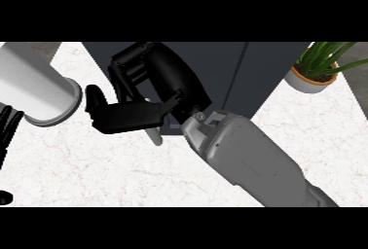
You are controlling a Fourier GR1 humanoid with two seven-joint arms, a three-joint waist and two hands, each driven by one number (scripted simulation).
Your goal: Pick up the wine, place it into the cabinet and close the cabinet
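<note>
My right hand (155, 80) is raised in front of the dark grey cabinet (230, 68) at the top middle, with its fingers curled and its thumb (96, 99) pointing left. A slim pale piece (155, 137) pokes out below the hand; I cannot tell what it is or whether the hand touches it. The hand and its forearm (248, 160) hide much of the cabinet's front. No wine bottle shows. A pale cylinder with a rimmed base stands at the upper left. Only a black sliver of the left hand (6, 129) shows at the left edge.
A potted plant (316, 68) in a white pot stands on the white marble counter (93, 170) to the right of the cabinet. A vertical seam (247, 73) runs down the cabinet's front.
</note>
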